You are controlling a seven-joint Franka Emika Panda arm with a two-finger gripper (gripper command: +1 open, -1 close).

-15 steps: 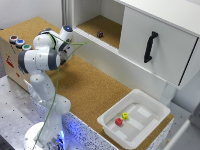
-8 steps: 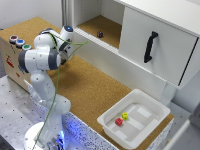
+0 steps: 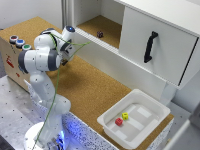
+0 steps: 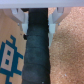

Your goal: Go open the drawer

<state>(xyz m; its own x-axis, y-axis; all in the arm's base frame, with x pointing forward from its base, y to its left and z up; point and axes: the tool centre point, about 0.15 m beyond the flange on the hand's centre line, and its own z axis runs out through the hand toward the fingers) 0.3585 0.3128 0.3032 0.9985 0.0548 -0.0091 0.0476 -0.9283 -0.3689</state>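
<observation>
The drawer is in the cardboard box with the coloured buttons. It looks closed. My gripper hangs over the cork surface at the drawer's front on the exterior view's left, closed on its black handle. In the wrist view the two white fingers stand apart, with a blurred dark vertical shape between them. That shape is the drawer's handle.
A big white door with a black vertical handle stands above a low white panel. A white plastic bin holds a red piece and a yellow piece. A cardboard box with coloured buttons stands behind the arm. A small dark object lies on the shelf.
</observation>
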